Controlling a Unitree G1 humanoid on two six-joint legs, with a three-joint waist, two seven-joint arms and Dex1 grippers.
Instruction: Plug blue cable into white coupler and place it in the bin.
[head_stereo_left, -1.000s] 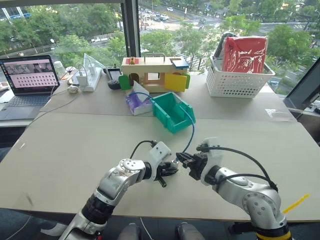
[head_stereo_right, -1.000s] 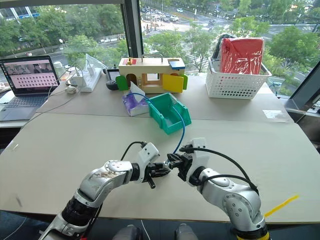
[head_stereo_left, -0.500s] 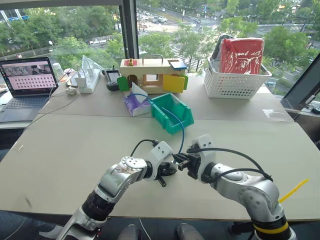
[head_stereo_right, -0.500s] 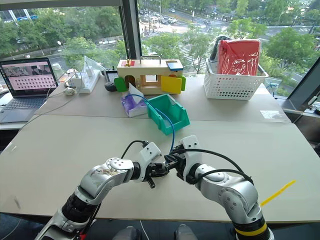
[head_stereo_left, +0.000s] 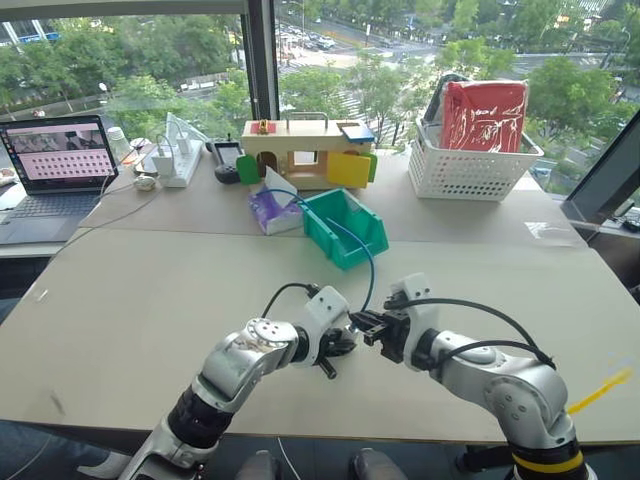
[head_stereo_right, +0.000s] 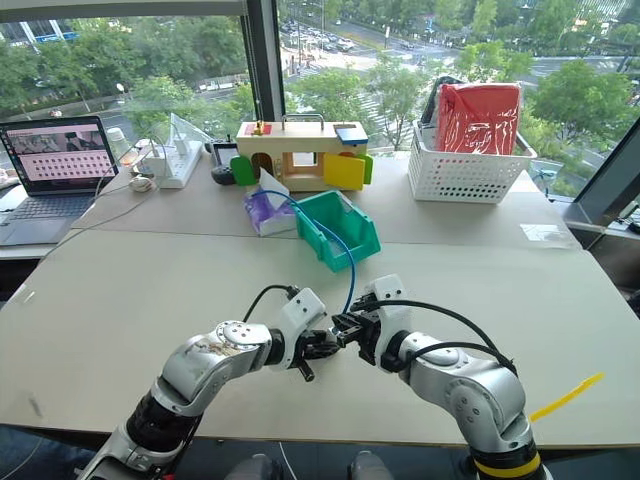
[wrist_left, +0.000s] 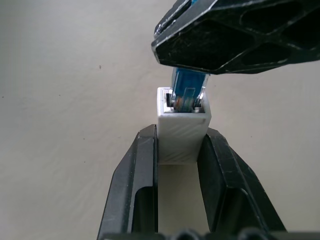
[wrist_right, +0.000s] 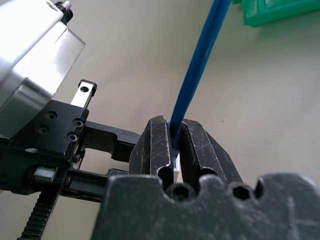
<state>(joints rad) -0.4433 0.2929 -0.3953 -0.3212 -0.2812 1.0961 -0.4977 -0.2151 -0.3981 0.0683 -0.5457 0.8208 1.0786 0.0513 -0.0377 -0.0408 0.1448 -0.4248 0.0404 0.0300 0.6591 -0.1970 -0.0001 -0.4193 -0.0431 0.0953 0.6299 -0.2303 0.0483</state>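
Left eye view against a second ago: the two grippers still meet tip to tip above the table (head_stereo_left: 150, 290). The left gripper (wrist_left: 181, 150) is clamped on the white coupler (wrist_left: 183, 131), a small ribbed block held between its fingers. The right gripper (wrist_right: 172, 142) is pinched on the blue cable (wrist_right: 200, 65) just behind its plug, which sits in the coupler's socket. From the right fingers the cable arcs away toward the bin (head_stereo_left: 345, 225).
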